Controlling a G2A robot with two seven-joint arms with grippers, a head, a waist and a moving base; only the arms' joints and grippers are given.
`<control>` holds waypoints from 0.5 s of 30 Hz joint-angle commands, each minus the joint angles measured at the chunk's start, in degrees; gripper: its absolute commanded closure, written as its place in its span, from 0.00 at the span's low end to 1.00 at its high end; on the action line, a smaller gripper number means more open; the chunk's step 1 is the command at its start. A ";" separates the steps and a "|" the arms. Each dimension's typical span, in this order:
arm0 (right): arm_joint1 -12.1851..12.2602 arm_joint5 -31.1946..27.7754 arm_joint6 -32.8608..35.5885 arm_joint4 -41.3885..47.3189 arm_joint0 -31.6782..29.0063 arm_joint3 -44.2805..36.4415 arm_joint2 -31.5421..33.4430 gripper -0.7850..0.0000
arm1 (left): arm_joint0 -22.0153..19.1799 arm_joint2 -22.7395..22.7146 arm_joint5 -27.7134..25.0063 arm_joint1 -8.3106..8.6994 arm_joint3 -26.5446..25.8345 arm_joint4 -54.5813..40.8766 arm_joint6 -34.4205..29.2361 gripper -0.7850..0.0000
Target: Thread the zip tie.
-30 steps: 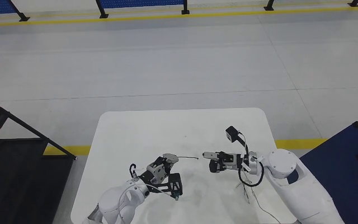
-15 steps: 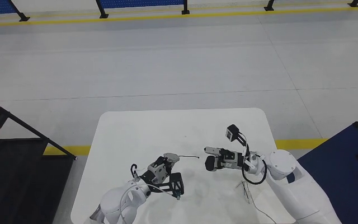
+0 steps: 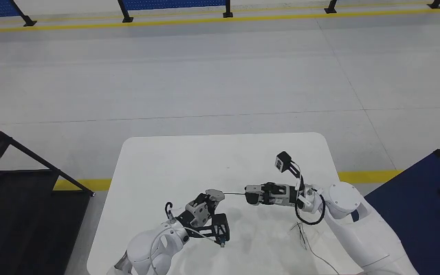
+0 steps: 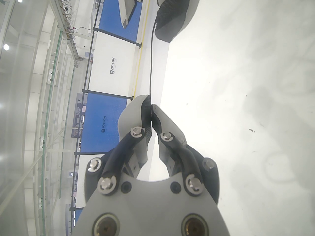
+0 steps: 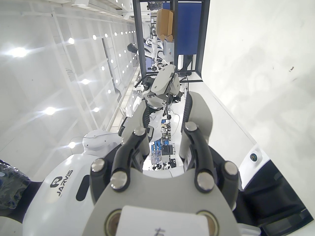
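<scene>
Left gripper (image 4: 150, 106) clamps the zip tie (image 4: 150, 69) tight above the middle of the table (image 3: 151, 179), its free end poking between the right gripper's (image 3: 249, 195) spread fingers, beside one dark pad (image 4: 172, 13).

Bright ceiling lamps (image 5: 17, 52) flare; soft shadows mottle the table (image 4: 246, 74).

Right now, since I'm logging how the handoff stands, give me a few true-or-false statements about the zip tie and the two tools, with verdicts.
1. The left tool is shut on the zip tie. True.
2. The right tool is clamped shut. False: it is open.
3. The zip tie lies loose on the table. False: the left tool grips one end of it, and the rest sticks out from there.
4. The zip tie's free end points toward the right tool. True.
</scene>
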 commanded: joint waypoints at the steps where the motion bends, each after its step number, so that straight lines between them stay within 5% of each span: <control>1: -0.02 0.04 0.13 0.18 -0.02 0.01 0.07 0.73 | -0.05 0.12 0.10 0.01 0.02 -0.06 -0.05 1.00; 15: 0.03 -0.38 1.00 0.66 -0.92 -0.62 1.07 0.78 | -0.38 0.82 0.32 0.11 0.29 -0.27 -0.71 1.00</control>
